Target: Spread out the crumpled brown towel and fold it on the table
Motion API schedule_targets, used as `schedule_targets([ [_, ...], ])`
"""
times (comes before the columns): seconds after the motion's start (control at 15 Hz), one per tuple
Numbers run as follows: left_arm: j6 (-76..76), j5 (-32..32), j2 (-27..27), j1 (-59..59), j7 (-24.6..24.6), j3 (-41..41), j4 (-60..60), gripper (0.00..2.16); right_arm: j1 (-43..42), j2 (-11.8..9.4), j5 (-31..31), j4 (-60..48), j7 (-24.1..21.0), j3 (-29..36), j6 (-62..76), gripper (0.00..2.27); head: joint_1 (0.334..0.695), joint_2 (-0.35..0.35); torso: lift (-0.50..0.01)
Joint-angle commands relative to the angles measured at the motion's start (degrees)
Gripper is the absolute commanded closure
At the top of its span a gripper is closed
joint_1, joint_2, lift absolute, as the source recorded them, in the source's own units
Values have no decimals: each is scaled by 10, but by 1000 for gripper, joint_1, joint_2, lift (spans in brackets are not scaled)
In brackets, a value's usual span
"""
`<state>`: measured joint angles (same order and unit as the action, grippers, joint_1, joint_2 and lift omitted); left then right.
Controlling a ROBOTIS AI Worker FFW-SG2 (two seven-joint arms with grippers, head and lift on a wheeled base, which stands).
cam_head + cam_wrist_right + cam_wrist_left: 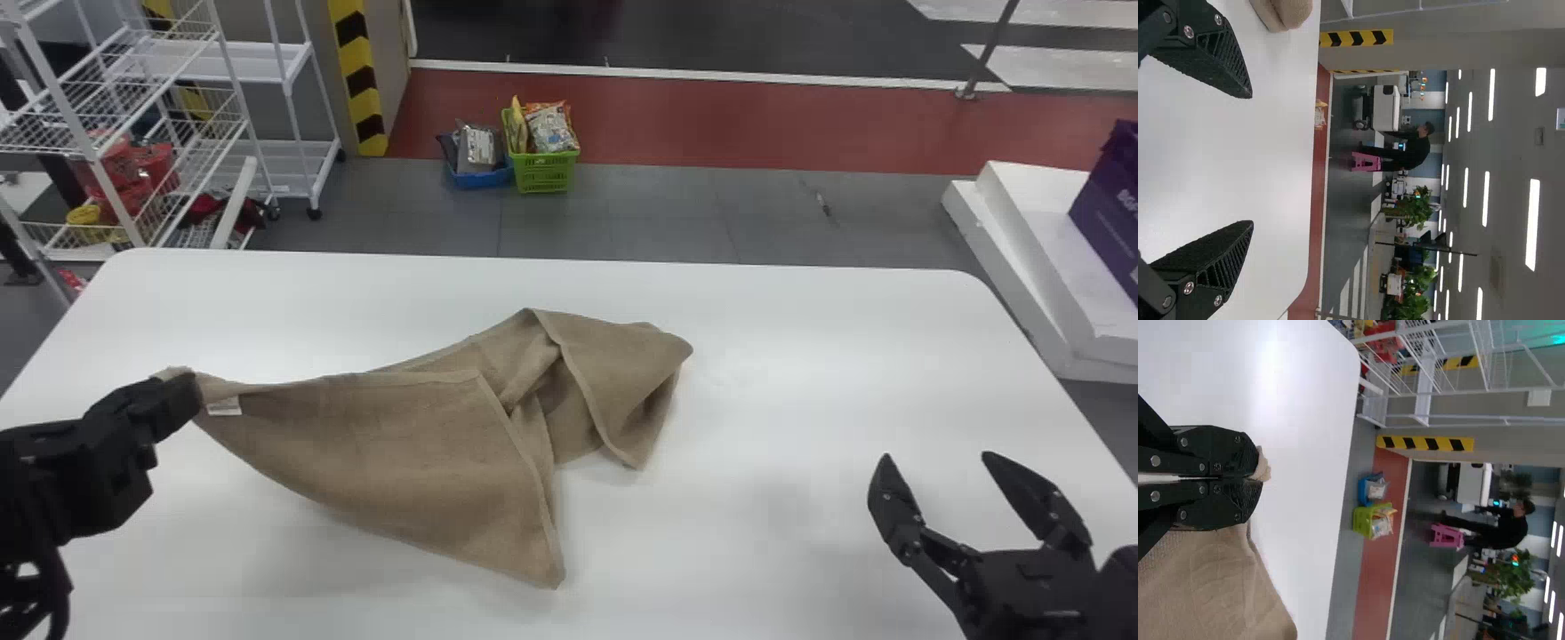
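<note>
My left gripper [182, 400] is shut on a corner of the brown towel [382, 444], holding it raised at the left of the table in the head view. From there the towel slopes down to the right, its far part lying folded and crumpled near the table's middle. In the left wrist view, a bit of towel pokes out past the tips of the left gripper [1258, 480], and more towel [1218, 587] hangs beside them. My right gripper [933, 476] stands open at the table's right, apart from the towel. The right wrist view has the right gripper [1250, 160] with its fingers wide apart and a towel edge [1288, 12] farther off.
The white table [800, 356] lies under both grippers. Beyond its far edge, a green basket [544, 171] and a blue basket [482, 176] stand on the floor. A white wire rack [133, 133] is at the far left, white blocks [1031, 258] at the right.
</note>
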<state>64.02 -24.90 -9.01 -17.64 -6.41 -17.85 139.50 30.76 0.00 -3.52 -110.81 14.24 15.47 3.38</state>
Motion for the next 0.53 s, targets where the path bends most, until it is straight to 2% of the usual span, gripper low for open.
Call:
schedule_targets([
  [0.0,29,21,2,25,-10,-2,-36,-2,-1,1,0,1,0,0,0,147,695,-3,-127],
  [0.13,27,52,16,25,-46,9,-36,12,-1,1,0,1,0,1,0,147,695,18,-127],
  [0.27,3,145,43,10,-64,56,-10,19,-3,1,0,1,0,1,0,147,695,45,-127],
  [0.4,-61,237,49,-11,-83,127,4,53,-4,1,0,1,0,0,0,147,695,43,-127],
  [0.47,-71,245,49,-14,-90,149,10,53,-4,1,0,1,0,0,0,147,695,37,-127],
])
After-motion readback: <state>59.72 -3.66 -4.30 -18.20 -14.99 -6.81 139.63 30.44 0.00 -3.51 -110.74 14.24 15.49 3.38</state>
